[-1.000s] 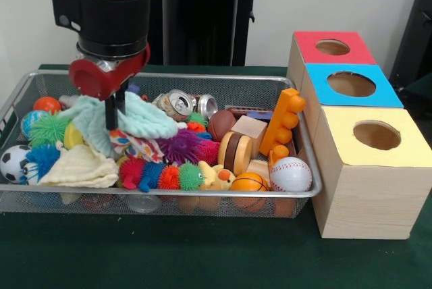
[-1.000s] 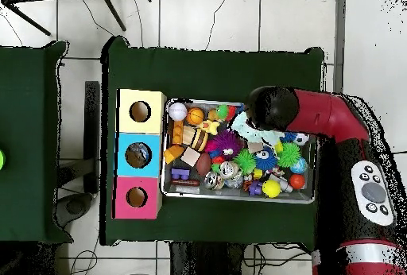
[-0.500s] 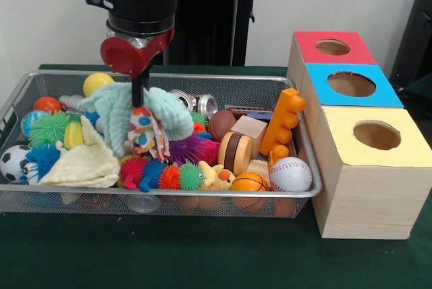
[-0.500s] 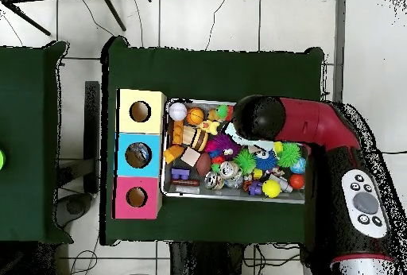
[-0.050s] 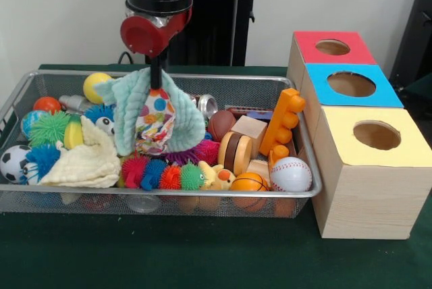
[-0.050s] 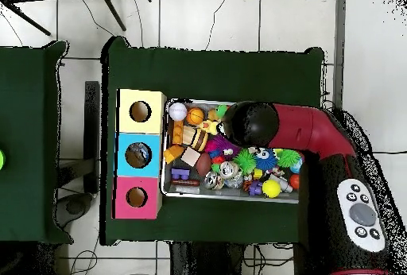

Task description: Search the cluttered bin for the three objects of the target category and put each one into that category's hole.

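Note:
My gripper point(image 5: 156, 81) hangs over the middle of the wire bin point(image 5: 169, 196), shut on the top of a mint-green cloth point(image 5: 128, 113). A polka-dot cloth point(image 5: 155, 123) hangs inside its folds, and both dangle just above the toys. A cream cloth point(image 5: 81, 164) lies at the bin's front left. To the right of the bin stand three boxes with holes: red-topped point(image 5: 332, 47), blue-topped point(image 5: 351, 85) and yellow-topped point(image 5: 376, 136). In the overhead view the arm's head point(image 6: 248, 122) hides the gripper and the cloth.
The bin holds spiky balls point(image 5: 162, 175), a baseball point(image 5: 291, 173), a small basketball point(image 5: 248, 182), wooden blocks point(image 5: 251, 129), an orange brick point(image 5: 282, 120), crushed cans point(image 5: 206, 104) and a yellow ball point(image 5: 96, 84). Green cloth covers the table point(image 5: 202, 255).
The gripper rose and moved right, toward the boxes, lifting the mint-green and polka-dot cloths off the pile. A yellow ball and a blue fuzzy toy with googly eyes came into sight.

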Robot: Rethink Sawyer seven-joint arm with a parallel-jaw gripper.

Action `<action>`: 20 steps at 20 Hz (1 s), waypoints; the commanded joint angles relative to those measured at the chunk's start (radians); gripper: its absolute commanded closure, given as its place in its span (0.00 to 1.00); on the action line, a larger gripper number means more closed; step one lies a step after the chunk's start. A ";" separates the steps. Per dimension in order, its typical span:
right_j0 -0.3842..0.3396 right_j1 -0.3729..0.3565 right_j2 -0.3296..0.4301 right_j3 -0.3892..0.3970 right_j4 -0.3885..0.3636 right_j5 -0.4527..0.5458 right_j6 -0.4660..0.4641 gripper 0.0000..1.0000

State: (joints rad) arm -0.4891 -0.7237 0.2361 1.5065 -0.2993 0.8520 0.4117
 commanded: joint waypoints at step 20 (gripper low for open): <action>0.054 -0.023 -0.017 0.118 0.166 -0.001 0.251 1.00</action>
State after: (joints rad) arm -0.4580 -0.7682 0.2328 1.5373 -0.1371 0.8520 0.4117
